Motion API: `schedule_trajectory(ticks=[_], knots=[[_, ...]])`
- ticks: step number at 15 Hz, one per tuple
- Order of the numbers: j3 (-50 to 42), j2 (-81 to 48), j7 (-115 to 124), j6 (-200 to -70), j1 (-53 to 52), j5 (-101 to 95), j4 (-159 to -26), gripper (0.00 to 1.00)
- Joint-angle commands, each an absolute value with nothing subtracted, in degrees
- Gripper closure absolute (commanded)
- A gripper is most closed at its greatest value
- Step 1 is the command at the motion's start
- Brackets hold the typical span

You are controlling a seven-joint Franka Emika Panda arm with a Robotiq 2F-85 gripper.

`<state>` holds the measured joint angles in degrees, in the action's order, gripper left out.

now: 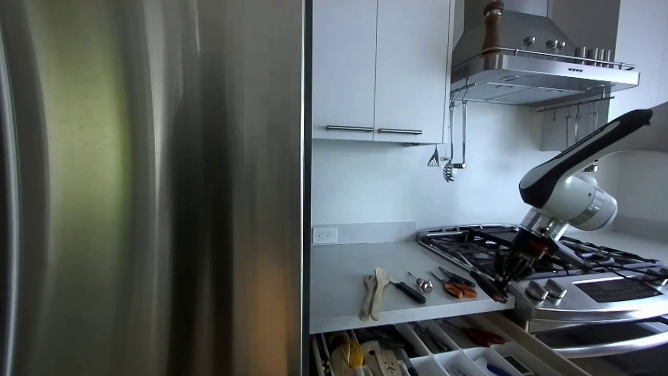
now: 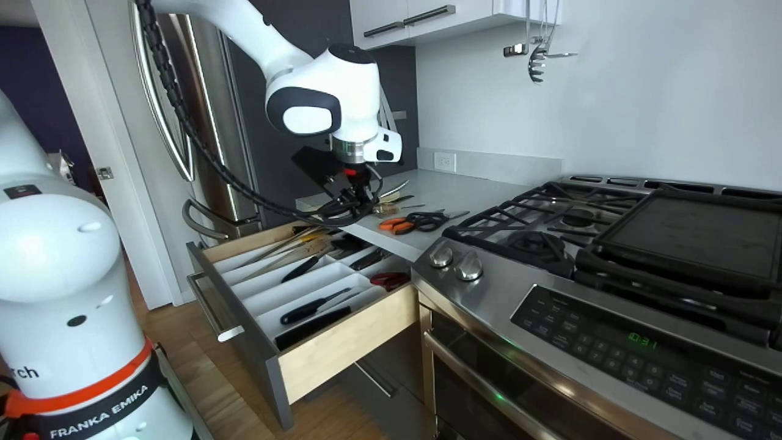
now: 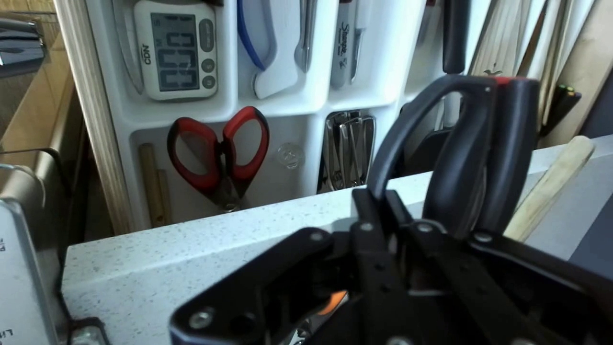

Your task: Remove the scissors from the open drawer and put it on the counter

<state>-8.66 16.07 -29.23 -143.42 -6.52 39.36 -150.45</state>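
Kitchen drawer (image 2: 354, 339), red-handled scissors (image 3: 229, 164) inside

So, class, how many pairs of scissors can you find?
4: red scissors in the drawer, orange scissors and black scissors on the counter, dark scissors held by the gripper. More may be hidden in the drawer.

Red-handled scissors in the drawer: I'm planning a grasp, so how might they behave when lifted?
The red-handled scissors will probably pivot if lifted by one loop, since their handles stand apart. A straight lift might catch the counter, whose edge hides the blade tips in the wrist view.
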Motion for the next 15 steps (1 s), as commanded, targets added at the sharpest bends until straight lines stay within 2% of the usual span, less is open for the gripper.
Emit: schedule_trajectory(ticks=[1,3,4,9,15], knots=[[-8.1,16.1,-29.2,-143.2,-5.9,39.4,-150.4,0.91],[-8.1,16.1,-29.2,-143.2,-5.9,39.4,-150.4,0.91],[-8.1,15.4,-28.6,-142.8,-5.8,39.2,-149.2,0.98],[-6.1,9.2,-17.2,-141.1,-3.4,30.3,-141.0,0.98],[-4.2,0.2,-2.2,-132.6,-1.5,19.1,-127.8,0.98]])
